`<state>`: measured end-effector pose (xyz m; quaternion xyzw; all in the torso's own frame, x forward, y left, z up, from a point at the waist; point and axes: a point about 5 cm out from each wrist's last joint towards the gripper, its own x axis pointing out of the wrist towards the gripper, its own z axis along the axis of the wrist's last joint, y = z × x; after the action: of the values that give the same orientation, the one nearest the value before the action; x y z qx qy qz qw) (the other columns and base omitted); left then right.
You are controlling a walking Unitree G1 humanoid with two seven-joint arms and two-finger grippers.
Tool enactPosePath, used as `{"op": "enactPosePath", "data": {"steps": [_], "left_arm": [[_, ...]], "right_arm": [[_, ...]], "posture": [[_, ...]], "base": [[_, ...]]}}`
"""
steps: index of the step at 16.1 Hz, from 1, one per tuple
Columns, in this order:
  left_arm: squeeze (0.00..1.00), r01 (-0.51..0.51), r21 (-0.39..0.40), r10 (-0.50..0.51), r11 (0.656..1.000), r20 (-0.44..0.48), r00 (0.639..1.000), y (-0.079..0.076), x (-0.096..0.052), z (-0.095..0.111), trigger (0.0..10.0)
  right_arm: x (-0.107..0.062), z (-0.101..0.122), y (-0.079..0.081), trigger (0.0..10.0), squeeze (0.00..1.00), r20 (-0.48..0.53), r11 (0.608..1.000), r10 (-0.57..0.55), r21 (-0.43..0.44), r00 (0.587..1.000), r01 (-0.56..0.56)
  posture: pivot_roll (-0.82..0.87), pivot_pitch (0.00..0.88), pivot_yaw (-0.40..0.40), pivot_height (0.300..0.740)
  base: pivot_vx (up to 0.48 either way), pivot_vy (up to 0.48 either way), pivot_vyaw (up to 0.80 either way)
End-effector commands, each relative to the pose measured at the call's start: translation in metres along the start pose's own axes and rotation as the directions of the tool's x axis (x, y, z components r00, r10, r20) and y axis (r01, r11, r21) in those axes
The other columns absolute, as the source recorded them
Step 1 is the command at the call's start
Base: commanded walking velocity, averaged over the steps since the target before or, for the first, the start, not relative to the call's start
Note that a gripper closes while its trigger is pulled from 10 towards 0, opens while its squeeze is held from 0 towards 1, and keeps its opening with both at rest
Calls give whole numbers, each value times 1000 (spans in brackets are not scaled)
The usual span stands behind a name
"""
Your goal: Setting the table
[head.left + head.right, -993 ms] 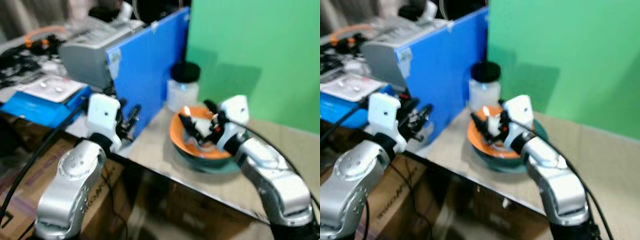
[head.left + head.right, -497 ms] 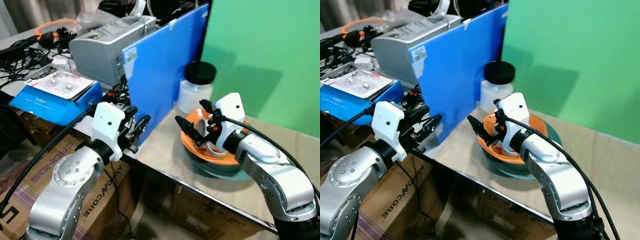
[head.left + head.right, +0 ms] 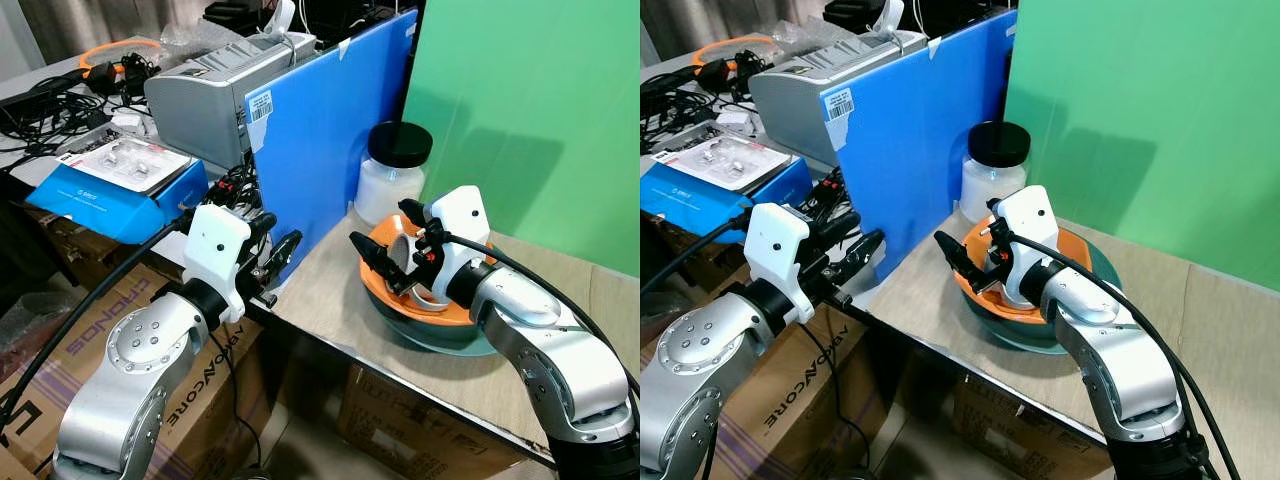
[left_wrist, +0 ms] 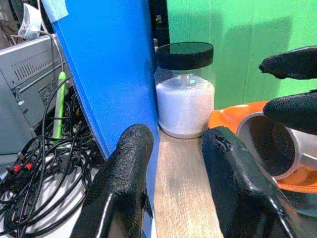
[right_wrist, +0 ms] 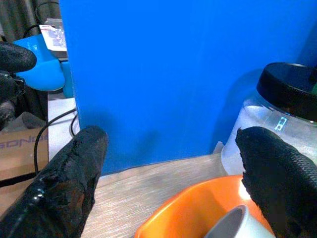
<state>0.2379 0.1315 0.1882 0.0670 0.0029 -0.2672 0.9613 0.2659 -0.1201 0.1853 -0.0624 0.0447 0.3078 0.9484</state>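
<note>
An orange bowl [image 3: 445, 313] sits on a teal plate [image 3: 470, 345] on the wooden table [image 3: 330, 300]. A grey cup [image 4: 270, 148] lies tilted inside the bowl. My right gripper [image 3: 378, 223] hangs open over the bowl's left rim, its fingers [image 5: 74, 173] spread wide and holding nothing. My left gripper [image 3: 283, 230] is open with a narrow gap at the table's left edge, beside the blue board [image 3: 320, 150], and points toward the bowl. It holds nothing.
A clear jar with a black lid [image 3: 392, 175] stands behind the bowl against a green backdrop [image 3: 530, 110]. A grey printer [image 3: 215, 95], a blue box [image 3: 110, 185] and tangled cables [image 4: 44, 148] lie left of the board. Cardboard boxes [image 3: 90, 330] stand below.
The camera has shifted and the blur has gone. Both grippers have moved level, keeping about the same height over the table.
</note>
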Motion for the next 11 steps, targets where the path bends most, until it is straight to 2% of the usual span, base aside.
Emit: {"op": "enactPosePath", "data": {"steps": [1,5,6,7,8,10,11], "left_arm": [[0,4,8,-4,1000,7,1000,-1,-1,1,10000],[0,4,8,-4,1000,7,1000,-1,-1,1,10000],[0,75,53,-73,996,-41,996,3,6,-6,10000],[0,91,61,-88,994,-52,995,4,8,-8,10000],[0,105,59,-102,993,-56,993,4,10,-8,10000],[0,118,52,-115,992,-54,992,0,12,-8,10000],[0,118,51,-115,992,-51,992,0,12,-8,10000]], "right_arm": [[-2,3,0,10000,0,1,1000,3,-4,1000,-3],[-2,3,0,10000,0,1,1000,3,-4,1000,-3],[-1,-10,-21,10000,0,-138,991,-129,-36,982,125],[-1,-13,-28,10000,0,-166,986,-168,-44,972,163],[-3,-14,-31,10000,0,-168,982,-189,-42,967,185],[-6,-8,-28,10000,0,-131,983,-183,-17,974,183],[-6,-7,-27,10000,114,-120,983,-183,-10,976,183]], "posture": [[148,0,2,740],[148,0,2,740],[125,0,23,740],[118,0,29,740],[114,0,32,740],[98,0,41,740],[96,0,40,740]], "base": [[0,0,0],[0,0,0],[0,0,0],[0,0,0],[0,0,0],[0,0,0],[0,0,0]]}}
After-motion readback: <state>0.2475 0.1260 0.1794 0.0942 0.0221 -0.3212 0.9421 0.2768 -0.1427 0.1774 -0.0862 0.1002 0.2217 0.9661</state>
